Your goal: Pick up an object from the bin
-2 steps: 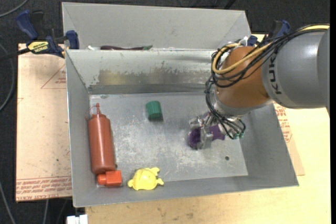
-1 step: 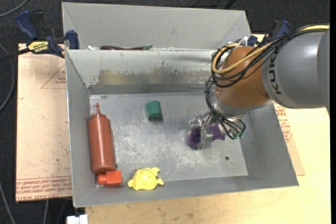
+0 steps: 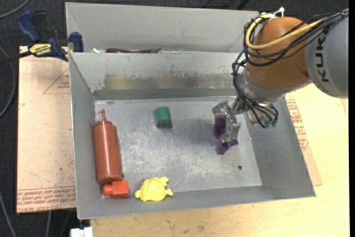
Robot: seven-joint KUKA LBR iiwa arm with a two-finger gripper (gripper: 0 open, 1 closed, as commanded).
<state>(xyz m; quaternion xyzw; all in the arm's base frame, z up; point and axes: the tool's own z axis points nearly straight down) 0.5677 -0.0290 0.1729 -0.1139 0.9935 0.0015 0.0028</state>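
Tool [image 3: 229,131] stands low in the right part of the bin [image 3: 183,85], its fingers drawn in on a small purple object [image 3: 225,146] whose lower end protrudes beneath them. Green block [image 3: 162,117] lies well apart, leftward.

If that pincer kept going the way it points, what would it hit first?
Most likely the small purple thing right under the pincer, at the right of the bin; they may already touch, depth is unclear.

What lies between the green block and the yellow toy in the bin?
Nothing; the camera view shows bare bin floor between green block and yellow toy.
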